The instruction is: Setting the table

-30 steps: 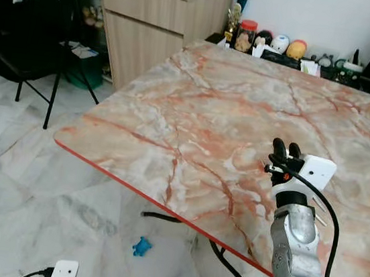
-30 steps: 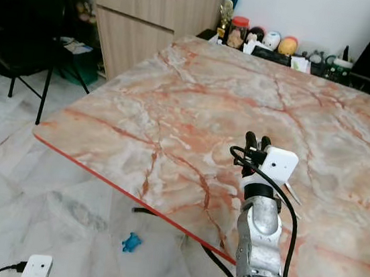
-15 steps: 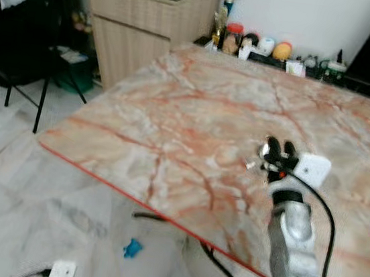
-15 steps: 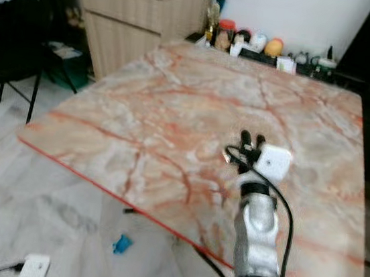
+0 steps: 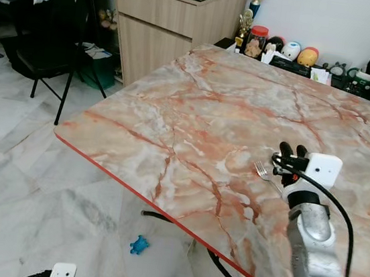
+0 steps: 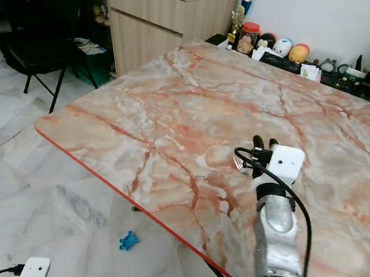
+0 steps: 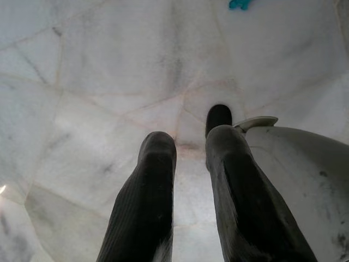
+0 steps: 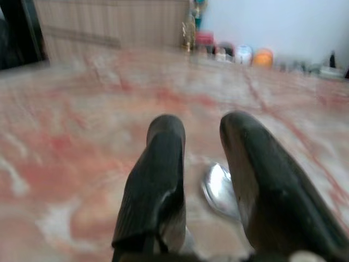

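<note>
My right gripper [image 5: 290, 151] is held over the near right part of the marble table [image 5: 202, 107], shut on a silver fork [image 5: 261, 169]. The fork's tines stick out to the gripper's left, close above the tabletop. In the right wrist view the fork's shiny head [image 8: 218, 188] lies between the two black fingers [image 8: 158, 174], just over the marble. My left gripper [image 7: 191, 144] hangs idle above the pale floor, its fingers close together with nothing between them.
A wooden cabinet [image 5: 166, 18] stands beyond the table's far left corner, and a black chair [image 5: 49, 34] is on the left. Jars and toys [image 5: 280, 50] line the table's far edge. A blue toy [image 5: 139, 245] lies on the floor.
The camera swayed and came back. The fork's tines now show at the left of the right gripper; a second ago its handle showed at the wrist's right.
</note>
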Controlling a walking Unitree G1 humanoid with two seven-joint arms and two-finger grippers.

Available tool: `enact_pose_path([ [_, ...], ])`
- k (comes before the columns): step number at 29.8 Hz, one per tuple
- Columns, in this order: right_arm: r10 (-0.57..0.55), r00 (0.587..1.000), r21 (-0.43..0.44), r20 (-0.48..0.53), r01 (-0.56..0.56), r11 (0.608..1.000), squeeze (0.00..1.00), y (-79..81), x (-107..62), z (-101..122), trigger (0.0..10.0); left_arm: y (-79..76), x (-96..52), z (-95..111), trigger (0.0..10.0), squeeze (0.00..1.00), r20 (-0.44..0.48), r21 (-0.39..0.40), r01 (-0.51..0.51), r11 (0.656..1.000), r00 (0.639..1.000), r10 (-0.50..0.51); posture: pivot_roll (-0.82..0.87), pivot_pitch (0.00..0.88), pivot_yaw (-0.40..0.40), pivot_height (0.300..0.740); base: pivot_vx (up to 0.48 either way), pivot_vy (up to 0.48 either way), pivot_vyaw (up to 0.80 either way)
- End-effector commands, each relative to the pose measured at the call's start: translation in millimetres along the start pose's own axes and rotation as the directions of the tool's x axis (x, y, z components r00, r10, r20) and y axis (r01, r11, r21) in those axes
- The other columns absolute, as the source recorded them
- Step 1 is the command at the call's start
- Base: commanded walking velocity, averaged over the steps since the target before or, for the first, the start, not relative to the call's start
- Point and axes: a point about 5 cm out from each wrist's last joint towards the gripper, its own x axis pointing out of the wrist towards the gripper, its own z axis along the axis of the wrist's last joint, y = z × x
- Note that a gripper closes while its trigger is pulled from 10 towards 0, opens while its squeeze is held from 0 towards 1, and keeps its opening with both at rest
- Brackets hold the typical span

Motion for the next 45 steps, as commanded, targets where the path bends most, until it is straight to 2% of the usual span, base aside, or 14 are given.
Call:
enact_pose_path([
  [1, 0.042, 0.996, -0.076, -0.076, -0.048, 0.996, 0.0, -10.9, -2.0, -0.6, 10.0, 0.7, -0.3, -2.9, 10.0, 0.0, -0.013, -0.002, -0.003, 1.0, 1.0, 0.003, 0.07, 0.0, -0.024, 0.74, 0.0, 0.0, 0.0],
  [3, 0.07, 0.992, -0.084, -0.107, -0.079, 0.993, 0.0, -14.4, -2.0, -0.5, 10.0, 0.7, -0.3, -2.6, 10.0, 0.0, -0.012, -0.002, -0.003, 1.0, 1.0, 0.003, 0.06, 0.0, -0.021, 0.74, 0.0, 0.0, 0.0],
  [6, 0.177, 0.96, -0.156, -0.218, -0.214, 0.964, 0.0, -23.7, -4.5, -1.4, 10.0, 0.6, -0.1, -1.7, 10.0, 0.0, -0.011, -0.001, -0.001, 1.0, 1.0, 0.001, 0.06, 0.0, -0.019, 0.74, 0.0, 0.0, 0.0],
  [10, 0.181, 0.939, -0.183, -0.293, -0.241, 0.953, 0.0, -40.6, -4.6, -2.3, 10.0, 0.4, 0.1, -0.3, 10.0, 0.0, -0.007, 0.0, 0.002, 1.0, 1.0, -0.002, 0.06, 0.0, -0.017, 0.74, 0.0, 0.0, 0.0],
  [11, 0.193, 0.92, -0.19, -0.341, -0.269, 0.944, 0.0, -47.5, -5.0, -5.0, 10.0, 0.3, 0.2, 0.5, 10.0, 0.0, -0.006, 0.001, 0.003, 1.0, 1.0, -0.003, 0.06, 0.0, -0.016, 0.74, 0.0, 0.0, 0.0],
  [16, 0.226, 0.89, -0.172, -0.397, -0.314, 0.934, 0.0, -52.3, -6.0, -8.7, 10.0, 0.8, 0.3, 1.4, 10.0, 0.0, -0.004, 0.003, 0.003, 1.0, 1.0, -0.003, 0.06, 0.0, -0.012, 0.74, 0.0, 0.0, 0.0],
  [17, 0.229, 0.886, -0.164, -0.403, -0.317, 0.934, 0.08, -53.1, -6.3, -9.6, 10.0, 1.0, 0.3, 1.4, 10.0, 0.0, -0.004, 0.004, 0.003, 1.0, 1.0, -0.003, 0.06, 0.0, -0.012, 0.74, 0.0, 0.0, 0.0],
  [18, 0.235, 0.88, -0.157, -0.414, -0.323, 0.933, 0.84, -54.4, -6.8, -11.1, 10.0, 1.4, 0.3, 1.4, 10.0, 0.0, -0.004, 0.005, 0.002, 1.0, 1.0, -0.002, 0.06, 0.0, -0.009, 0.74, 0.0, 0.0, 0.0],
  [19, 0.238, 0.877, -0.153, -0.418, -0.326, 0.933, 1.0, -54.5, -7.0, -11.7, 10.0, 1.7, 0.2, 1.4, 10.0, 0.0, -0.005, 0.004, 0.001, 1.0, 1.0, -0.001, 0.06, 0.0, -0.009, 0.74, 0.0, 0.0, 0.0],
  [23, 0.259, 0.863, -0.112, -0.433, -0.337, 0.935, 1.0, -52.5, -7.5, -16.8, 10.0, 2.5, 0.2, 1.5, 10.0, 0.0, -0.005, 0.005, -0.001, 1.0, 1.0, 0.001, 0.06, 0.0, -0.008, 0.74, 0.0, 0.0, 0.0],
  [24, 0.265, 0.856, -0.101, -0.444, -0.342, 0.934, 0.56, -51.2, -7.5, -21.4, 10.0, 2.8, 0.2, 1.7, 10.0, 0.0, -0.004, 0.004, -0.001, 1.0, 1.0, 0.001, 0.06, 0.0, -0.008, 0.74, 0.0, 0.0, 0.0],
  [25, 0.265, 0.851, -0.1, -0.453, -0.345, 0.933, 0.0, -50.5, -7.2, -24.3, 10.0, 2.8, 0.3, 2.1, 10.0, 0.0, -0.003, 0.003, -0.001, 1.0, 1.0, 0.001, 0.06, 0.0, -0.009, 0.74, 0.0, 0.0, 0.0],
  [38, 0.296, 0.83, -0.036, -0.472, -0.354, 0.935, 0.0, -43.5, -2.6, -37.0, 10.0, -2.0, 1.2, 7.0, 10.0, 0.0, 0.01, 0.004, 0.009, 1.0, 1.0, -0.009, 0.07, 0.0, -0.009, 0.74, 0.0, 0.0, 0.0],
  [45, 0.291, 0.83, -0.043, -0.475, -0.352, 0.935, 0.0, -43.9, 0.2, -39.0, 10.0, -2.5, 1.3, 7.7, 10.0, 0.0, 0.013, 0.01, 0.012, 1.0, 1.0, -0.012, 0.07, 0.0, -0.009, 0.74, 0.0, 0.0, 0.0],
])
